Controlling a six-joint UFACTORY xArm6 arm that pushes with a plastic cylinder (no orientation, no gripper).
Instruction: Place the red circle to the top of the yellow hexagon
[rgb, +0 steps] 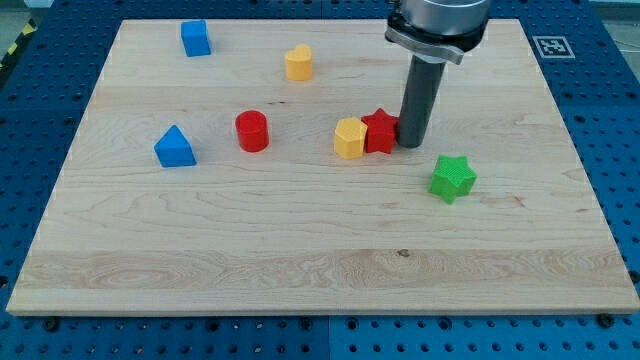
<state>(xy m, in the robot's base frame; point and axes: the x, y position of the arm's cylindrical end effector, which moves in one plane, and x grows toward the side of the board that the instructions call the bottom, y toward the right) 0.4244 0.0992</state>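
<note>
Tip (413, 145) down on board (300, 260), touching right side of red star (380, 131). No hand, just a rod. Star pressed against yellow hexagon (349, 138). Red circle (252, 131) well left of hexagon. Green star (452, 178) near right.

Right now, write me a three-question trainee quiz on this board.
1. True or false: my tip sits at the view's right of the red star.
2. Which block touches the red star's side at the view's left? A) green star B) yellow hexagon C) blue cube
3. Fill in: the red circle lies to the view's ____ of the yellow hexagon.

Key: 1 true; 2 B; 3 left.
</note>
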